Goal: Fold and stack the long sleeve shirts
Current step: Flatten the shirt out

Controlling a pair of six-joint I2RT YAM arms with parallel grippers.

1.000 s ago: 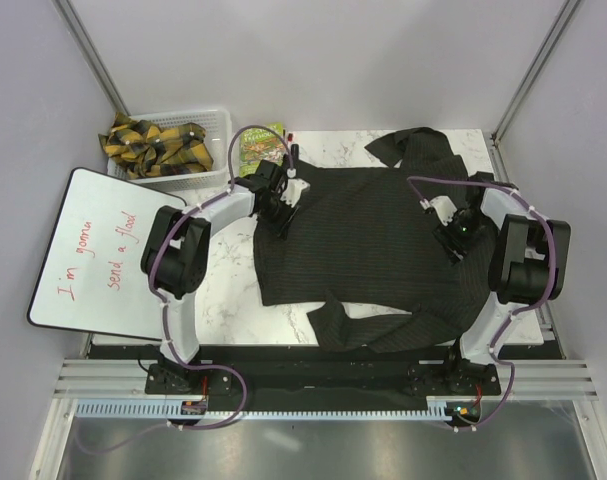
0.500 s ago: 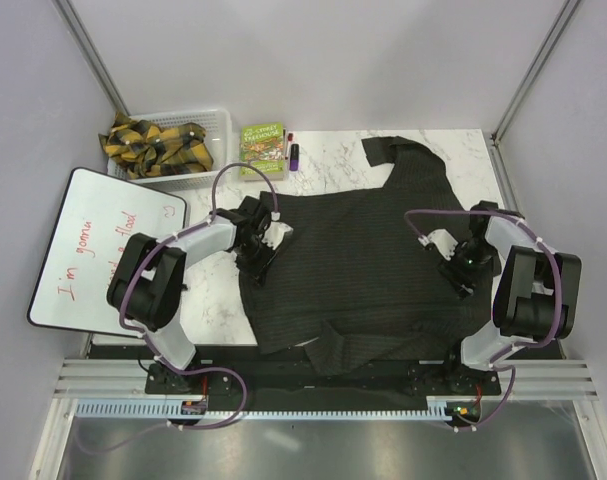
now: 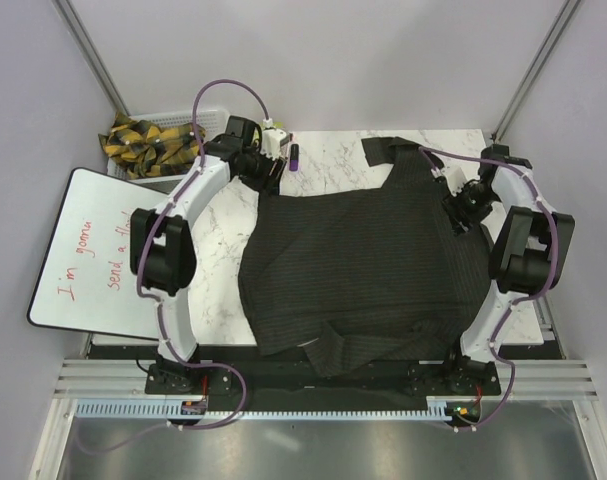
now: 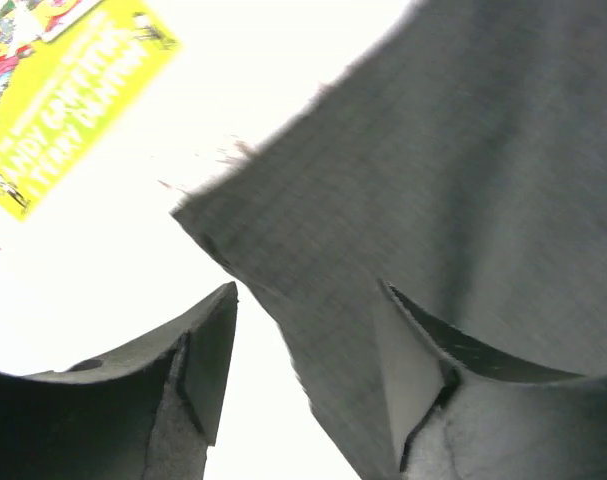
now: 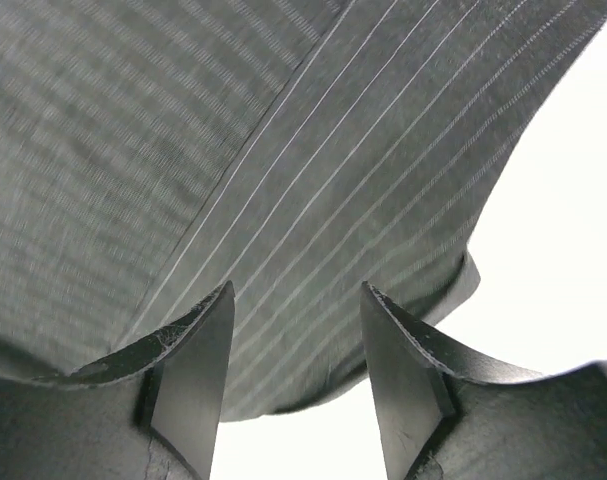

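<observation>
One long sleeve shirt point(image 3: 363, 260), dark charcoal with fine pale stripes, lies spread over the white marble table point(image 3: 218, 250). One sleeve point(image 3: 391, 150) reaches to the far edge and the other is bunched at the near edge point(image 3: 358, 345). My left gripper point(image 3: 268, 165) hovers open at the shirt's far left corner. In the left wrist view that cloth corner point(image 4: 403, 190) runs under the right finger point(image 4: 408, 385). My right gripper point(image 3: 461, 203) stands open over the shirt's right side, with striped cloth point(image 5: 313, 160) below its fingertips point(image 5: 198, 365) and nothing pinched.
A white basket point(image 3: 211, 122) with yellow-and-black cloth sits at the far left. A yellow-green book point(image 4: 63, 100) and a purple marker point(image 3: 294, 155) lie beside my left gripper. A whiteboard point(image 3: 93, 250) with red writing overhangs the table's left edge.
My left gripper let go of the shirt's left edge, opened, and rose toward the far left corner. The right gripper moved farther up along the shirt's right side. The shirt lies flatter.
</observation>
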